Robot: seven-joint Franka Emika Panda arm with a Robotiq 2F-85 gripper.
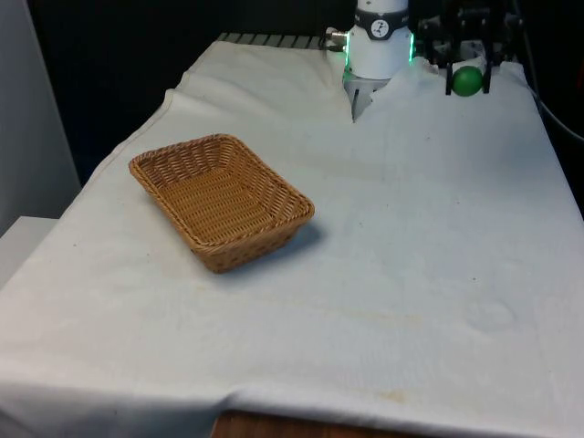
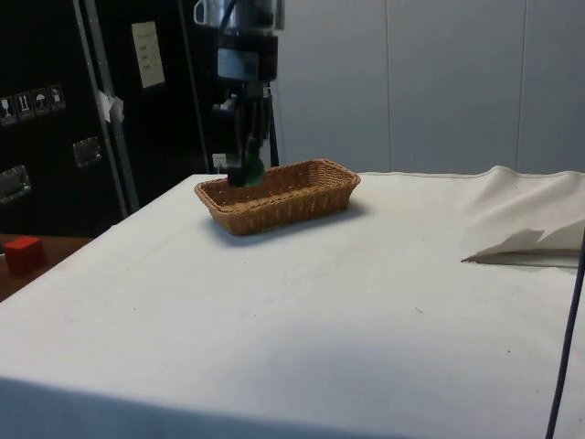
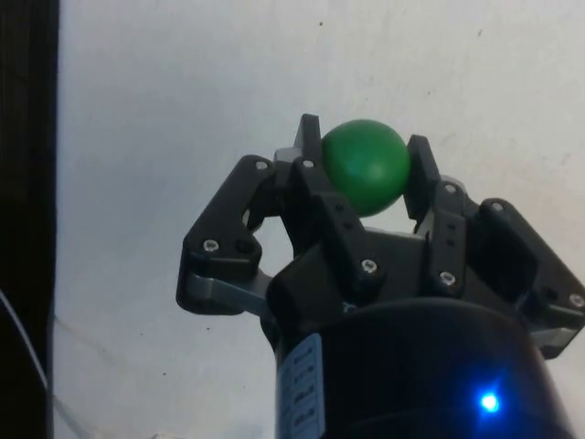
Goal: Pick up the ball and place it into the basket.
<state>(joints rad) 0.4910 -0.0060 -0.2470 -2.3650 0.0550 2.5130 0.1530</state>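
Wrist view, green ball (image 3: 364,166) pinched between hand (image 3: 361,174) fingers, above white cloth (image 3: 183,91)

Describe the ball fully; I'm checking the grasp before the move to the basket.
The ball is plain green, smooth and round, with a dull sheen like rubber or plastic. It sits clamped in the tool, a black finger pressing each side, and nothing else touches it. It hangs above the white cloth at the table's far end, toward the front view's right, well away from the wicker basket.

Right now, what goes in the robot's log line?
hand: shut on green ball | ball: lifted off cloth | basket: empty | next: carry to basket
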